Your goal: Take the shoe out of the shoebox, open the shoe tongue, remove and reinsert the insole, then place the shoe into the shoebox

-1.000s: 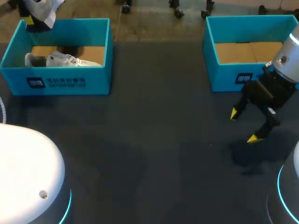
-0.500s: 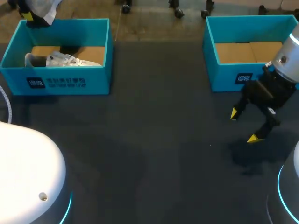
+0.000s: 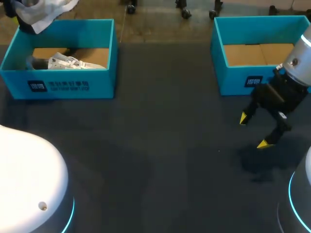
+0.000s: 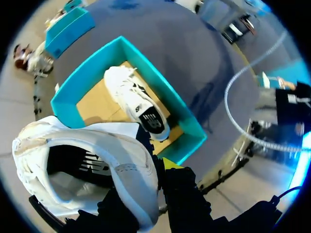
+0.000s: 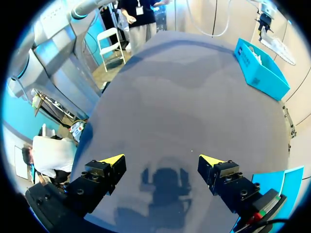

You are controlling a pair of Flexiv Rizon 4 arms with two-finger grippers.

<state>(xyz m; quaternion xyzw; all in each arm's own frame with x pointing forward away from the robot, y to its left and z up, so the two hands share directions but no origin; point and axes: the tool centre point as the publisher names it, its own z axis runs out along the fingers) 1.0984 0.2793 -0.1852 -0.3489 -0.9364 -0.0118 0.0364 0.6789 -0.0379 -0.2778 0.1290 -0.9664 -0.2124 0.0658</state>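
The white shoe [image 4: 87, 179] hangs pinched at its collar in the left gripper [image 4: 154, 171], above the left shoebox [image 4: 164, 91], where a second shoe [image 4: 138, 104] lies. The right gripper [image 5: 163, 162], with fingers spread, hovers over the dark table [image 3: 160, 160] near the other box [image 3: 233, 77].

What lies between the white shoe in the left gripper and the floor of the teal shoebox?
Only a second white sneaker, lying along one wall; the brown cardboard floor beside it is bare.
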